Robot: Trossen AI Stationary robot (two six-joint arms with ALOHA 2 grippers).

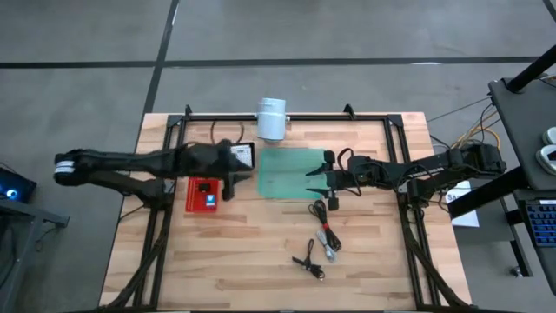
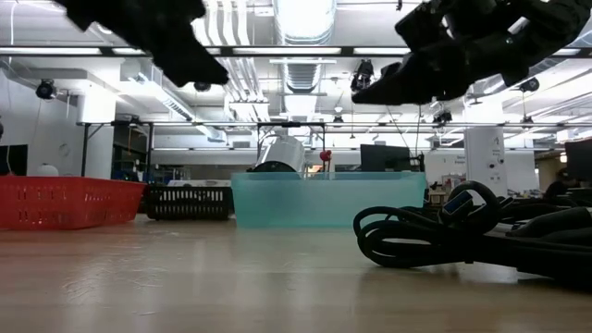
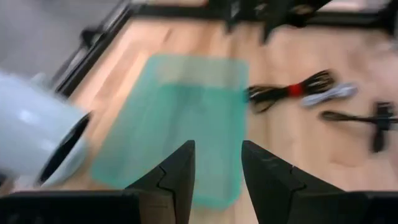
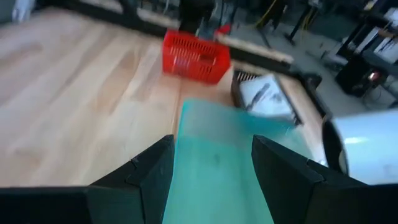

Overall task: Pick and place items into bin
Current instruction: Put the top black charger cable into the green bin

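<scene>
The green see-through bin (image 1: pixel 287 172) stands on the table's middle; it also shows in the low view (image 2: pixel 328 199). A black cable bundle with a red tie (image 1: pixel 326 230) and a smaller black cable (image 1: pixel 308 261) lie on the wood nearer than the bin; both show in the left wrist view (image 3: pixel 292 90) (image 3: pixel 367 115). My left gripper (image 1: pixel 236 178) hangs open and empty just left of the bin (image 3: pixel 217 168). My right gripper (image 1: pixel 314 174) hangs open and empty over the bin's right edge (image 4: pixel 214 168). The tiny ball and knob are not seen.
A red basket (image 1: pixel 204 196) and a small black basket holding something white (image 1: pixel 243 156) stand left of the bin. A white cylinder (image 1: pixel 270 119) stands at the far edge. A black frame (image 1: pixel 400 174) runs around the table.
</scene>
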